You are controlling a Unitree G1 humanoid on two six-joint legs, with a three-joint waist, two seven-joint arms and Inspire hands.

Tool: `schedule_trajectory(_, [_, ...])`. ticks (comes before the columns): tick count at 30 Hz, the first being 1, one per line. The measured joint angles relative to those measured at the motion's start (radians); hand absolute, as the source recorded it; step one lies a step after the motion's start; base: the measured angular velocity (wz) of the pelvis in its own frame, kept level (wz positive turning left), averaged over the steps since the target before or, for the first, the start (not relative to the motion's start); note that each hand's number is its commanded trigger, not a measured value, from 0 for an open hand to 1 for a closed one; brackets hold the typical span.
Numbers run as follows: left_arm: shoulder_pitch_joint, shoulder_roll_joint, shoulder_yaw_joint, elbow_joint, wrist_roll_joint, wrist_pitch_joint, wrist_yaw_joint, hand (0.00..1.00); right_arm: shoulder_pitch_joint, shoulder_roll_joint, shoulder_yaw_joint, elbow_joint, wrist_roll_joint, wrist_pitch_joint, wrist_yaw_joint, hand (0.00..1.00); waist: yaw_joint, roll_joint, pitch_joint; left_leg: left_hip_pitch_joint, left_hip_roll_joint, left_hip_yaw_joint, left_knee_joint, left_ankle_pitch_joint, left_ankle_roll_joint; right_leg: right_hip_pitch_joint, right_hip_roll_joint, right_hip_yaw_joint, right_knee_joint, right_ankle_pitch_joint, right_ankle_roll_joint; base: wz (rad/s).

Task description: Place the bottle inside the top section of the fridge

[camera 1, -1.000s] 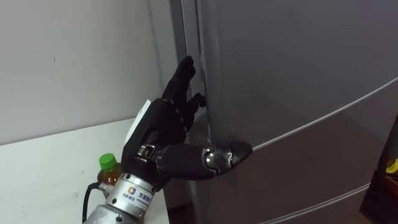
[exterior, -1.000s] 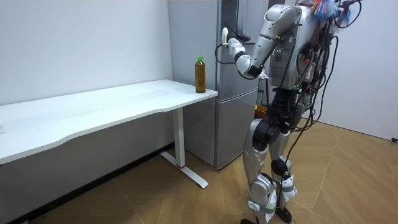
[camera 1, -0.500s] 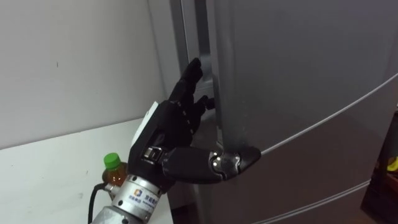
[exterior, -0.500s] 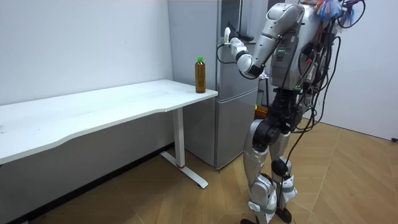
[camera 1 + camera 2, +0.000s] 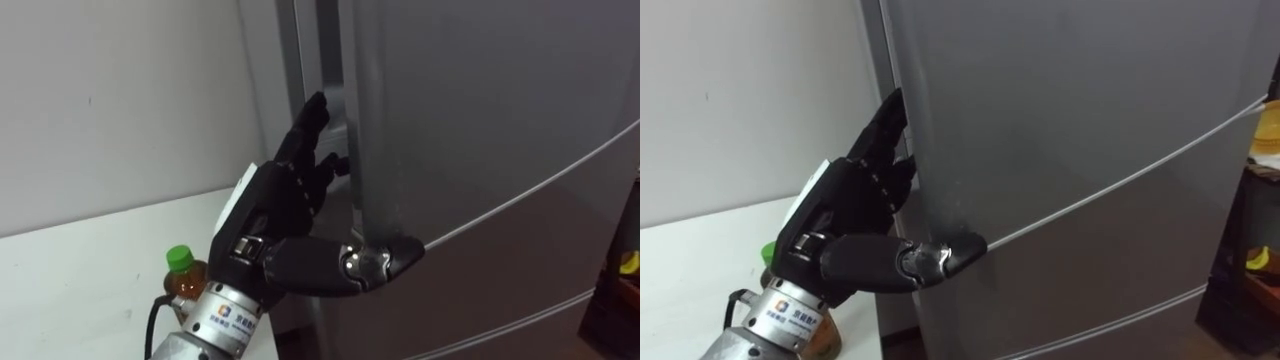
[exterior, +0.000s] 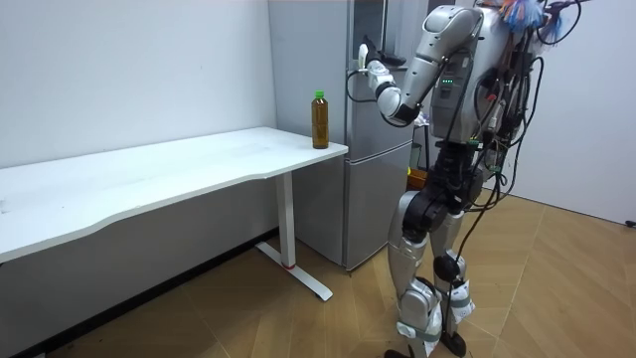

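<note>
A bottle point(image 5: 181, 272) of amber drink with a green cap stands on the white table's corner point(image 6: 319, 119), just behind my left wrist. My left hand point(image 5: 272, 205) is at the left edge of the grey upper fridge door point(image 5: 480, 110). Its fingers reach into the dark gap behind that edge and its thumb point(image 5: 375, 262) lies across the door's front at the lower corner, so the hand pinches the door edge. The door stands slightly ajar. In the right eye view the same hand point(image 5: 850, 200) shows on the door edge point(image 5: 905, 150). I stand upright before the fridge point(image 6: 373, 189).
The white table point(image 6: 199, 164) runs along the wall to the room view's left of the fridge, its corner close to the fridge side. Below the upper door, seams mark lower fridge compartments point(image 5: 500, 270). A dark shelf with something yellow point(image 5: 630, 265) sits at the far right.
The upper door's left edge has come out a little and the dark gap beside it has widened. My left hand has shifted slightly right with the edge.
</note>
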Motion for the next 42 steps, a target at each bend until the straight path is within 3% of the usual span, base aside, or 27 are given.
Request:
schedule_trajectory(23, [0.001,0.003,-0.052,0.002,-0.025,-0.005,0.0,0.0,0.006,-0.001,-0.002,-0.001,0.02,0.0,-0.003,0.0,-0.002,-0.005,0.0034,0.001,0.004,0.023,-0.004,0.001,0.018,-0.01,-0.003,0.02,-0.001,0.02,0.009,-0.02])
schedule_trajectory(35, [0.001,0.003,-0.112,0.009,-0.038,-0.035,-0.007,0.0,0.004,-0.004,-0.005,-0.001,0.02,0.0,-0.005,0.0,-0.031,-0.009,0.0049,0.002,-0.006,0.036,-0.005,-0.003,0.035,-0.011,-0.015,0.027,0.0,0.034,0.025,0.0])
schedule_trajectory(40, [0.0,0.003,-0.149,0.009,-0.058,-0.043,-0.051,0.0,0.001,-0.004,-0.004,-0.001,0.018,0.0,-0.011,0.0,-0.037,-0.009,0.0042,0.002,-0.005,0.056,-0.005,-0.003,0.037,-0.023,-0.013,0.048,0.003,0.037,0.026,-0.11])
schedule_trajectory(42, [0.0,0.001,-0.169,0.009,-0.069,-0.042,-0.066,0.0,0.0,-0.005,-0.004,-0.002,0.018,0.0,-0.012,0.0,-0.056,-0.01,0.0039,0.003,-0.005,0.058,-0.005,-0.004,0.038,-0.024,-0.013,0.05,0.002,0.037,0.026,-0.09])
